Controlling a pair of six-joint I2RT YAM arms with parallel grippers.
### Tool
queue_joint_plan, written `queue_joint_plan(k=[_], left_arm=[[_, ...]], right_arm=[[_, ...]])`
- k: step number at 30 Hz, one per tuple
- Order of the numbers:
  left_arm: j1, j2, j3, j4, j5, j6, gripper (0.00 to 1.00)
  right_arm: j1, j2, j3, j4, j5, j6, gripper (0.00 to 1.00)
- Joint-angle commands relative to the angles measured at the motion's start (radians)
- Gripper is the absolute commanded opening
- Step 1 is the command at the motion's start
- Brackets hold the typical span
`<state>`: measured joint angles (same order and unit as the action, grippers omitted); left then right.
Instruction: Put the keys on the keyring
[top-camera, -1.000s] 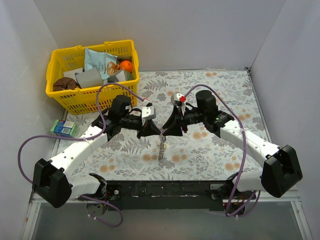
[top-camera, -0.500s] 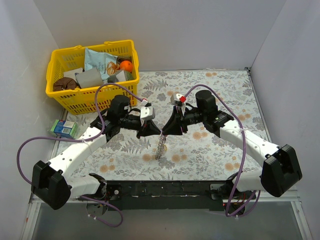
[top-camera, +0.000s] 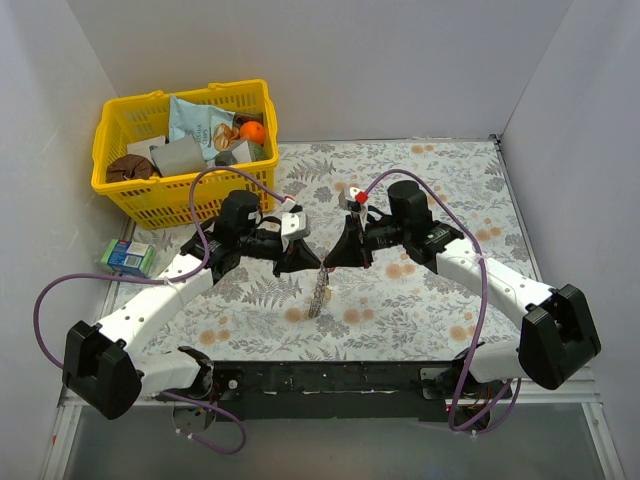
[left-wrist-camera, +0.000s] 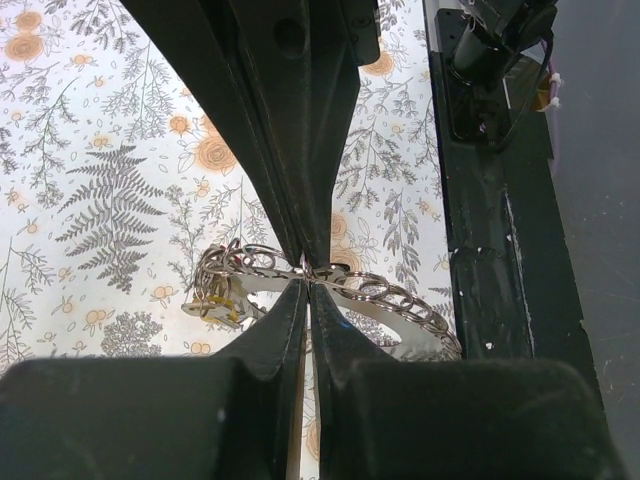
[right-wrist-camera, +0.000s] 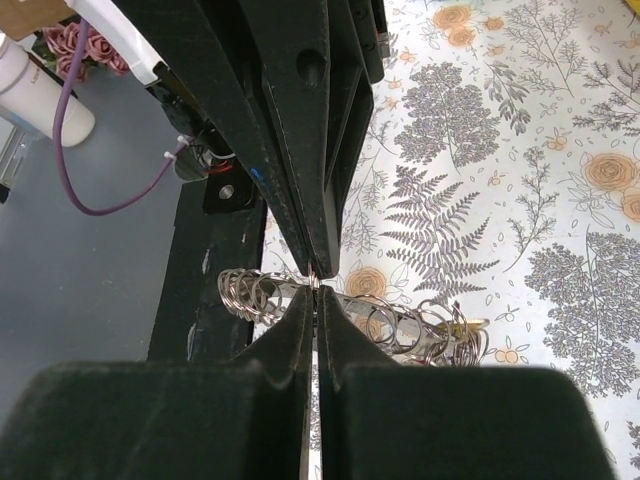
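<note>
left fingers (left-wrist-camera: 303, 252): nearly closed, pinching the keyring (left-wrist-camera: 395, 305) on its thin wire.
right fingers (right-wrist-camera: 317, 264): clamped flat on the same ring, tip to tip with the left pair.
keyring: held up off the table (top-camera: 440, 190), hanging edge-on under the two tips near the table's middle. The fringe of small silver pieces sags on either side of the pinch.
keys: no loose ones visible in any view. A yellowish bit (left-wrist-camera: 228, 304) sits among the ring's pieces at one end. It may be a key head, can't confirm.
step: looks like a two-handed hold to set the ring up for threading. Can't judge how many keys are on.
do it well: both pinches sit at almost the same spot, so there's no leverage to part the wire. One pair should hold while the other re-grips further along the ring. Hold the ring's plane steady and go slow.
risk: thin wire can twist or slip between flat pads. Pulling apart with both clamped could bend it or pop it loose. Fringe pieces may snag a tip.
clutter: yellow basket (top-camera: 185, 150) and small box (top-camera: 128, 256) at far left, well apart from the work.
</note>
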<state>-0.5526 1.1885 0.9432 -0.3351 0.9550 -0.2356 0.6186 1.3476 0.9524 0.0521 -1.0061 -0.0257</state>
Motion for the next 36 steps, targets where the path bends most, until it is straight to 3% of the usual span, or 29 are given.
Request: queue_joint_plan(k=[1, 3, 6, 10, 21, 30, 36], left_arm=[[-0.006, -0.049, 0.012, 0.047, 0.025, 0.012, 0.0], [-0.006, -0.05, 0.014, 0.033, 0.013, 0.027, 0.07], [-0.006, -0.049, 0.02, 0.01, -0.013, 0.041, 0.32], [-0.006, -0.043, 0.026, -0.018, -0.038, 0.076, 0.4], [-0.032, 0.051, 0.037, -0.036, -0.021, 0.107, 0.47], [-0.101, 0.144, 0.065, -0.03, -0.027, 0.128, 0.45], [-0.128, 0.191, 0.06, 0.017, 0.011, 0.114, 0.43]], right_arm=[[0.0, 0.004, 0.042, -0.038, 0.058, -0.006, 0.01], [0.0, 0.012, 0.046, -0.051, 0.07, -0.025, 0.01], [0.0, 0.016, 0.054, -0.116, 0.078, -0.049, 0.01], [0.0, 0.024, 0.055, -0.184, 0.09, -0.089, 0.01], [0.0, -0.057, -0.073, -0.262, 0.187, -0.1, 0.01], [0.0, -0.113, -0.138, -0.394, 0.294, -0.118, 0.01], [0.0, -0.134, -0.181, -0.373, 0.302, -0.092, 0.01]])
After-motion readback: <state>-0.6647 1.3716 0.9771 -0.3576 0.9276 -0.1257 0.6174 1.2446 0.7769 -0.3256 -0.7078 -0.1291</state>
